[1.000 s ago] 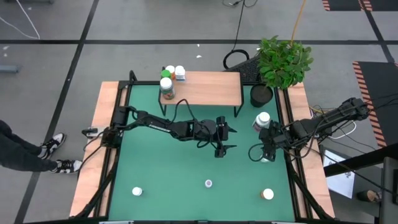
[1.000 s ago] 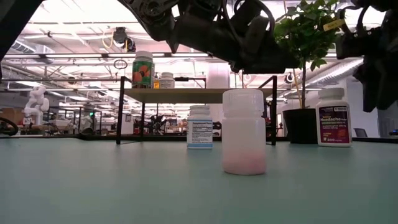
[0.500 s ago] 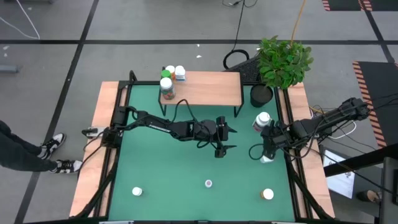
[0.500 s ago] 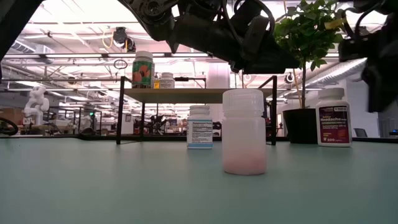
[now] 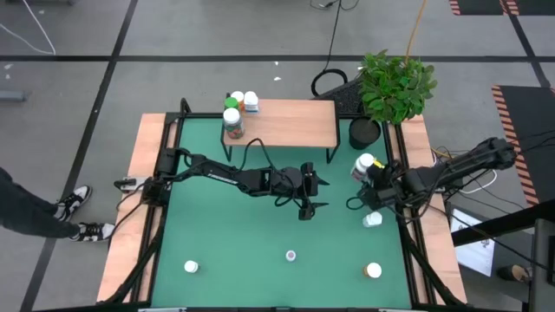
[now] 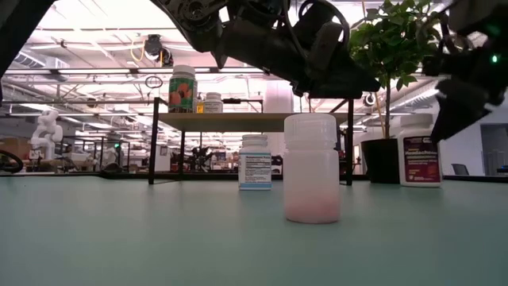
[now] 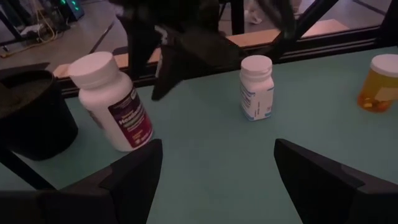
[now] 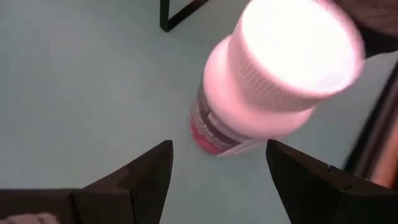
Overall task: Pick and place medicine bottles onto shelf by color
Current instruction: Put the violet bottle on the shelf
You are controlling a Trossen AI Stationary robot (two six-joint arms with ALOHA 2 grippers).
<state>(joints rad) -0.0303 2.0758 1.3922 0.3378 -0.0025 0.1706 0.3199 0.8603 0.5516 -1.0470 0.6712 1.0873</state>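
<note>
A white-capped medicine bottle with a maroon label (image 5: 364, 164) (image 8: 273, 81) stands on the green mat by the black plant pot (image 5: 364, 133). My right gripper (image 5: 365, 194) (image 8: 217, 158) is open just on its near side and tipped down at it. The bottle lies beyond the fingertips. My left gripper (image 5: 317, 194) (image 7: 217, 149) hangs open over the mat's middle, pointing toward the table's right edge. The shelf (image 5: 295, 124) at the far edge carries four bottles (image 5: 232, 117) at its left end. A small blue-labelled bottle (image 5: 371, 219) (image 7: 256, 87) stands near my right gripper.
Three more bottles stand along the near edge: a white one (image 5: 191, 267), a pale one (image 5: 290, 256) (image 6: 311, 171) and an orange one (image 5: 373, 270) (image 7: 379, 81). Another blue-labelled bottle (image 6: 255, 163) shows in the low view. A leafy plant (image 5: 395, 87) overhangs the far right corner.
My right gripper has rolled about its wrist and shifted toward the far edge, up to the maroon-labelled bottle. This has uncovered the small blue-labelled bottle it stood over. Its fingers have stayed apart.
</note>
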